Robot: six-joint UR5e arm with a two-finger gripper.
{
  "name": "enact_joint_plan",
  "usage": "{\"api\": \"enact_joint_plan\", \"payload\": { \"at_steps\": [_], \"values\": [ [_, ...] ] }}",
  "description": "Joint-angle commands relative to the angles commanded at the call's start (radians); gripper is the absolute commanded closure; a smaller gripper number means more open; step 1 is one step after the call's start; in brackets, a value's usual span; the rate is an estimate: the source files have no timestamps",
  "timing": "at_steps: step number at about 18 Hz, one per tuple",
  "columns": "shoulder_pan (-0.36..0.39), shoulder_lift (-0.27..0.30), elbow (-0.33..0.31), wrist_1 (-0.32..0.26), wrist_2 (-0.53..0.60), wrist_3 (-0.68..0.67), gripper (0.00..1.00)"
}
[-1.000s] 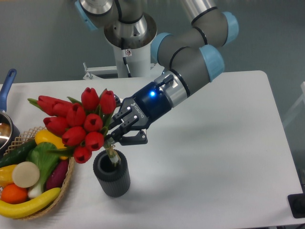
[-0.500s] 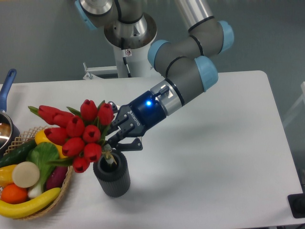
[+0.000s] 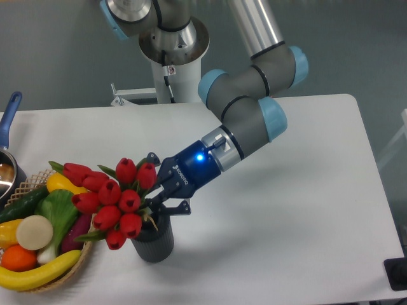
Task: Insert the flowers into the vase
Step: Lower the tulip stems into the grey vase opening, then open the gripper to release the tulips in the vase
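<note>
Far left edge: we note a pot with a blue handle, partly cut off. Beside it, a wicker basket holding a banana, an orange, a cucumber, a yellow pepper and leafy greens. The flowers lean left, their red buds hanging over the basket's right rim and hiding most of the vase's mouth. The vase stands upright on the white table, just right of the basket; we see the stems entering its opening. The gripper sits right above the vase rim, fingers closed around the stems below the buds. The arm slants up to the right.
</note>
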Motion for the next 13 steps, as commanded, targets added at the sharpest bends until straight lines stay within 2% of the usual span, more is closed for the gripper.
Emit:
{"api": "enact_joint_plan", "payload": {
  "at_steps": [7,13],
  "values": [
    [0.006,-0.011,-0.055,0.0,0.003,0.037,0.72],
    [0.008,-0.028,-0.068,0.002,0.006,0.049,0.72]
  ]
}}
